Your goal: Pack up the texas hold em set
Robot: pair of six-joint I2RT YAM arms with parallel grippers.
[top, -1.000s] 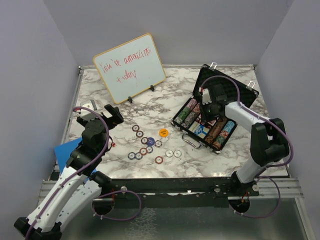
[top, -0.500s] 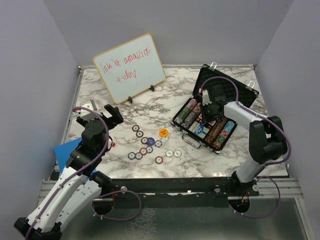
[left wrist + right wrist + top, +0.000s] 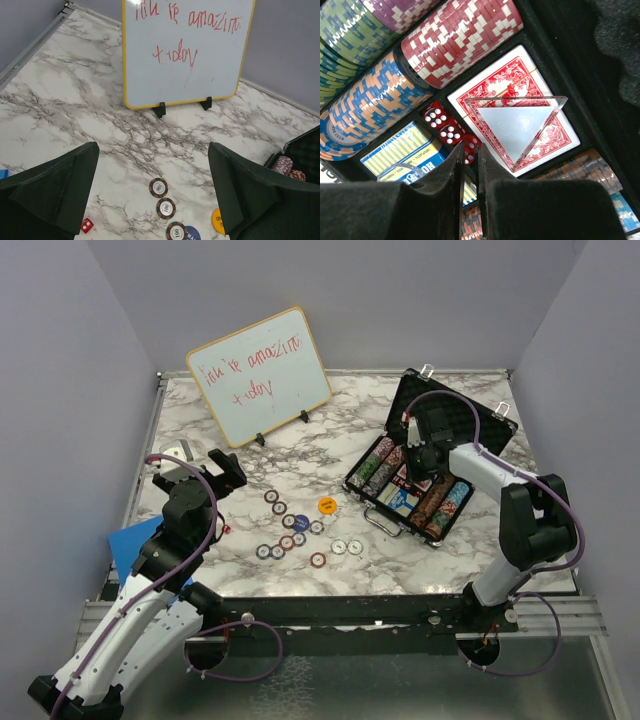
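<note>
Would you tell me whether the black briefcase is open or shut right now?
Open: the briefcase has its lid standing raised, and rows of poker chips show inside.

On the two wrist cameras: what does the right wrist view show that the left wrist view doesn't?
Only the right wrist: red card deck, red dice, clear triangle and blue card box inside the briefcase. Only the left wrist: whiteboard, loose chips and one red die on the marble table. Both: the briefcase and its chip rows.
</note>
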